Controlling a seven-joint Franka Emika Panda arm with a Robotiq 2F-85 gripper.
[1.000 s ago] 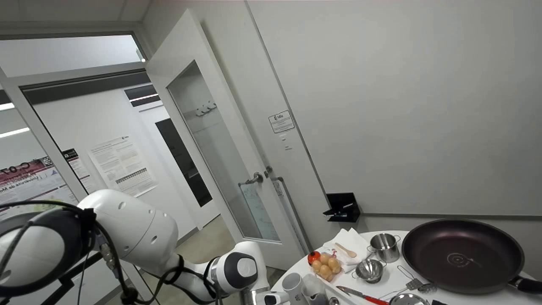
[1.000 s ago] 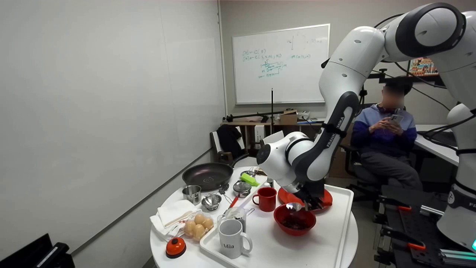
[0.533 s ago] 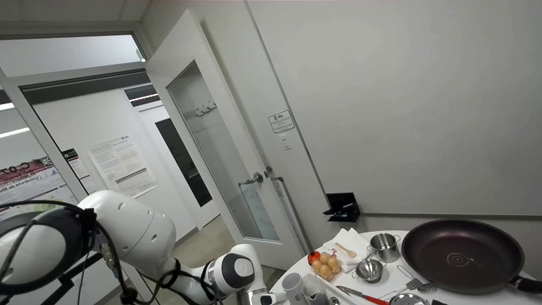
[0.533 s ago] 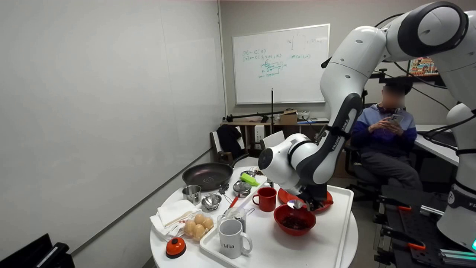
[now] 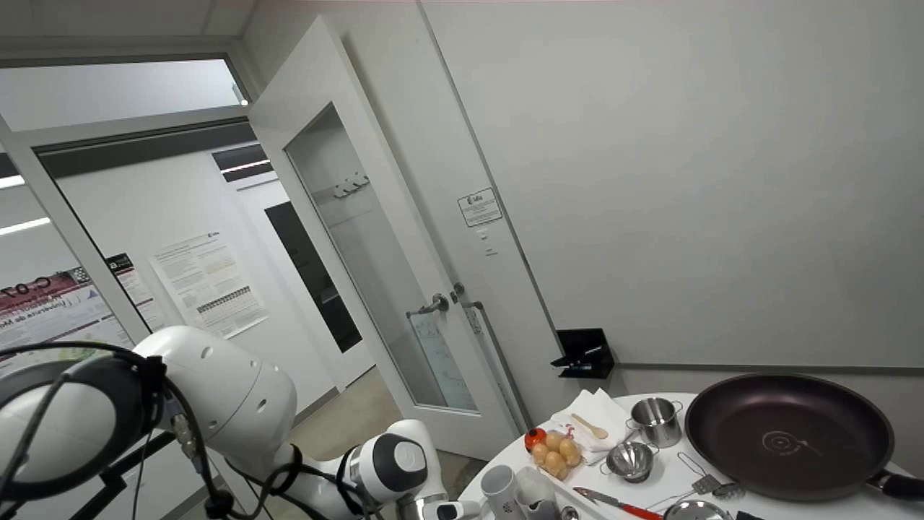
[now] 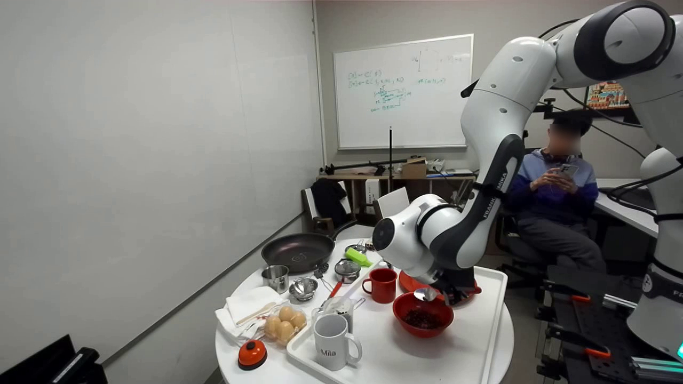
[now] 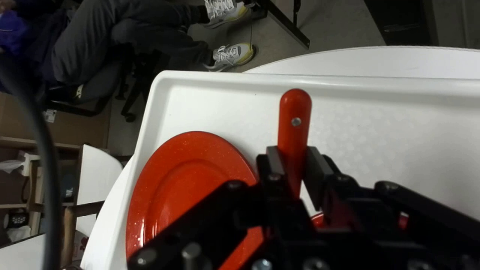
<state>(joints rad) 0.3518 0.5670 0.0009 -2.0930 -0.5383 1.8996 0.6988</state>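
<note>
Gripper [image 7: 295, 165]: pinching the spoon [image 6: 425, 294] by its red handle [image 7: 295, 107], jaws nearly together.
Spoon: hanging by the bowl [image 6: 427, 333], contact unclear.
Bowl: probably calling for slow, level spoon movement.

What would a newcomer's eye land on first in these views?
Probably the red-handled spoon clamped in the gripper, its shiny head seen against the red bowl in an exterior view. Next, the broad black pan at the lower right of an exterior view. The red plate also stands out on the white tray in the wrist view.
</note>
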